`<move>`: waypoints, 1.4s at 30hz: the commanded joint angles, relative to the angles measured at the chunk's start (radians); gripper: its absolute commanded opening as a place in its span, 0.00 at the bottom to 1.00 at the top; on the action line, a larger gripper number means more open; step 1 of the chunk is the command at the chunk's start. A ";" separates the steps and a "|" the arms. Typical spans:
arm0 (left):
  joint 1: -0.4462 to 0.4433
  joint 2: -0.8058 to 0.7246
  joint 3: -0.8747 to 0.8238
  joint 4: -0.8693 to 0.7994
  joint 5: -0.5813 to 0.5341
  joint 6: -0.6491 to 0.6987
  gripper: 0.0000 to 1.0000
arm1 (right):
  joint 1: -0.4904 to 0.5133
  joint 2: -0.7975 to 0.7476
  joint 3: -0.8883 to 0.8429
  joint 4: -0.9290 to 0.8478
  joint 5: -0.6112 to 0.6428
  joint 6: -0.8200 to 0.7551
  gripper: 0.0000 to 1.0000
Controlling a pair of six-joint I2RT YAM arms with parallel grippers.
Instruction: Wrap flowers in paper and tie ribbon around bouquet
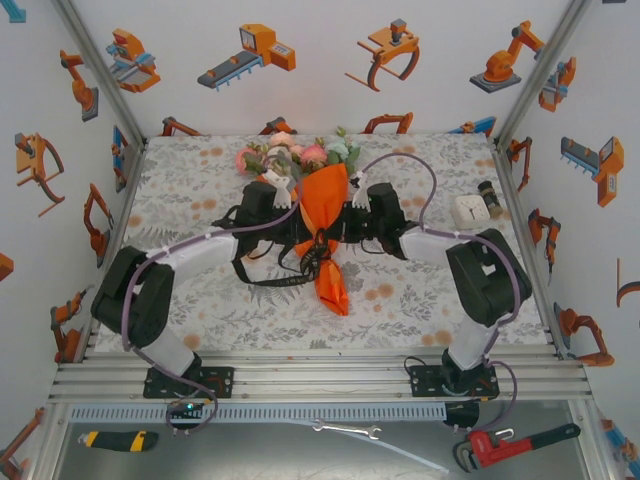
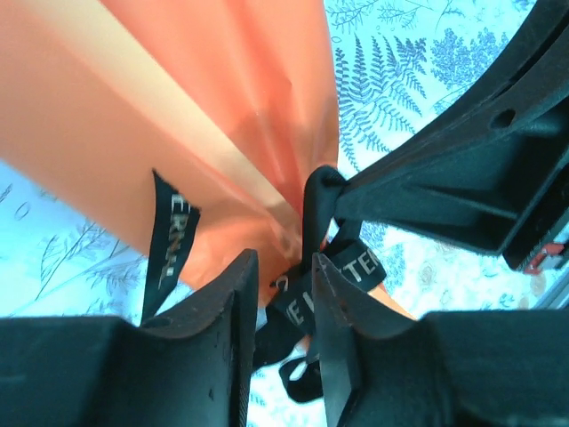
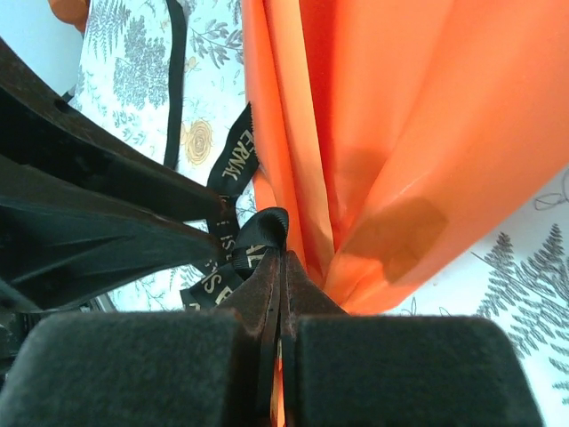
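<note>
At mid-table (image 1: 200, 290), bouquet (image 1: 326, 200), blooms toward 12 o'clock, tip toward 6. At its 3 o'clock, right gripper (image 3: 281, 260) pinched tight on ribbon (image 3: 233, 160). At 9 o'clock, left gripper (image 2: 278, 264), fingers narrowly apart around ribbon; grip unclear.

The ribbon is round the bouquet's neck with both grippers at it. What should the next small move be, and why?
Probably open the left gripper and take the ribbon afresh before cinching the knot. The right gripper is shut on the ribbon right at the paper's pinched neck, the ribbon also passes between the left gripper's fingers, and its loops there look slack.
</note>
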 commanded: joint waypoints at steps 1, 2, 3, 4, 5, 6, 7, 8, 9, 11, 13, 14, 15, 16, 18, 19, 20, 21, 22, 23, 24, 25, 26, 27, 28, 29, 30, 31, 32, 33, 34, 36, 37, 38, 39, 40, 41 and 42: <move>-0.011 -0.145 -0.064 -0.072 -0.053 -0.046 0.41 | 0.001 -0.079 -0.035 0.042 0.082 -0.041 0.00; -0.016 -0.185 -0.104 -0.066 -0.054 -0.061 0.42 | 0.001 -0.088 -0.042 0.046 0.091 -0.044 0.00; -0.019 -0.219 -0.142 -0.050 -0.048 -0.077 0.44 | 0.002 -0.095 -0.046 0.049 0.096 -0.043 0.00; -0.024 -0.249 -0.192 -0.018 -0.035 -0.103 0.47 | 0.002 -0.099 -0.050 0.050 0.098 -0.046 0.00; -0.031 -0.272 -0.237 0.020 -0.023 -0.127 0.50 | 0.002 -0.103 -0.051 0.051 0.099 -0.044 0.00; -0.037 -0.284 -0.274 0.045 -0.023 -0.149 0.52 | 0.002 -0.102 -0.050 0.051 0.100 -0.043 0.00; -0.045 -0.291 -0.306 0.065 -0.037 -0.173 0.53 | 0.002 -0.102 -0.048 0.053 0.098 -0.041 0.00; -0.053 -0.290 -0.330 0.083 -0.054 -0.194 0.54 | 0.002 -0.102 -0.048 0.055 0.096 -0.039 0.00; -0.060 -0.286 -0.348 0.104 -0.062 -0.207 0.55 | 0.002 -0.101 -0.046 0.056 0.096 -0.036 0.00; -0.078 -0.261 -0.372 0.170 -0.059 -0.215 0.56 | 0.002 -0.097 -0.046 0.057 0.092 -0.033 0.00; -0.095 -0.226 -0.378 0.221 -0.056 -0.212 0.57 | 0.002 -0.093 -0.042 0.054 0.087 -0.033 0.00; -0.102 -0.206 -0.377 0.243 -0.060 -0.214 0.57 | 0.002 -0.093 -0.041 0.052 0.083 -0.032 0.00; -0.104 -0.187 -0.377 0.265 -0.059 -0.217 0.57 | 0.002 -0.091 -0.039 0.050 0.080 -0.031 0.00; -0.103 -0.168 -0.375 0.291 -0.054 -0.222 0.57 | 0.002 -0.090 -0.039 0.048 0.080 -0.033 0.00; -0.105 -0.132 -0.373 0.336 -0.053 -0.236 0.58 | 0.002 -0.091 -0.040 0.045 0.078 -0.034 0.00; -0.104 -0.115 -0.371 0.360 -0.048 -0.241 0.58 | 0.002 -0.091 -0.041 0.045 0.078 -0.033 0.00; -0.104 -0.102 -0.366 0.374 -0.047 -0.245 0.58 | 0.002 -0.090 -0.042 0.044 0.076 -0.034 0.00; -0.105 -0.089 -0.360 0.384 -0.046 -0.247 0.57 | 0.002 -0.090 -0.040 0.041 0.075 -0.036 0.00; -0.106 -0.076 -0.352 0.385 -0.048 -0.248 0.55 | 0.002 -0.090 -0.040 0.037 0.075 -0.038 0.00; -0.106 -0.068 -0.348 0.381 -0.049 -0.248 0.50 | 0.002 -0.091 -0.040 0.035 0.077 -0.039 0.00; -0.106 -0.063 -0.343 0.376 -0.051 -0.248 0.42 | 0.002 -0.095 -0.041 0.033 0.078 -0.038 0.00; -0.106 -0.065 -0.342 0.370 -0.055 -0.249 0.34 | 0.002 -0.097 -0.040 0.030 0.083 -0.040 0.00; -0.105 -0.072 -0.343 0.364 -0.060 -0.245 0.28 | 0.002 -0.101 -0.042 0.025 0.090 -0.044 0.00; -0.105 -0.088 -0.345 0.348 -0.069 -0.236 0.20 | 0.002 -0.108 -0.044 0.016 0.103 -0.053 0.00; -0.104 -0.108 -0.342 0.325 -0.078 -0.224 0.14 | 0.002 -0.116 -0.045 0.004 0.115 -0.067 0.00; -0.103 -0.124 -0.339 0.301 -0.084 -0.208 0.11 | 0.002 -0.126 -0.051 -0.004 0.126 -0.084 0.00; -0.104 -0.140 -0.334 0.270 -0.088 -0.187 0.09 | 0.002 -0.140 -0.061 -0.011 0.143 -0.107 0.00; -0.103 -0.153 -0.323 0.230 -0.098 -0.169 0.07 | 0.002 -0.153 -0.075 -0.020 0.166 -0.134 0.00; -0.103 -0.162 -0.314 0.197 -0.110 -0.158 0.06 | 0.002 -0.166 -0.090 -0.029 0.191 -0.156 0.00; -0.102 -0.171 -0.310 0.165 -0.122 -0.146 0.06 | 0.003 -0.179 -0.104 -0.042 0.219 -0.177 0.00; -0.099 -0.184 -0.307 0.141 -0.134 -0.138 0.05 | 0.002 -0.194 -0.118 -0.058 0.245 -0.198 0.00; -0.094 -0.208 -0.315 0.110 -0.151 -0.128 0.05 | 0.002 -0.218 -0.143 -0.081 0.278 -0.227 0.00; -0.089 -0.220 -0.316 0.093 -0.157 -0.122 0.05 | 0.002 -0.230 -0.156 -0.093 0.295 -0.238 0.00; -0.084 -0.229 -0.315 0.077 -0.159 -0.115 0.06 | 0.002 -0.240 -0.168 -0.101 0.308 -0.246 0.00; -0.081 -0.238 -0.313 0.058 -0.166 -0.106 0.06 | 0.002 -0.255 -0.182 -0.112 0.323 -0.257 0.00; -0.076 -0.247 -0.311 0.035 -0.174 -0.098 0.06 | 0.002 -0.268 -0.196 -0.120 0.342 -0.265 0.00; -0.070 -0.254 -0.310 0.015 -0.184 -0.090 0.06 | 0.002 -0.281 -0.208 -0.126 0.359 -0.276 0.00; -0.062 -0.260 -0.306 -0.015 -0.198 -0.084 0.06 | 0.002 -0.296 -0.219 -0.137 0.381 -0.293 0.00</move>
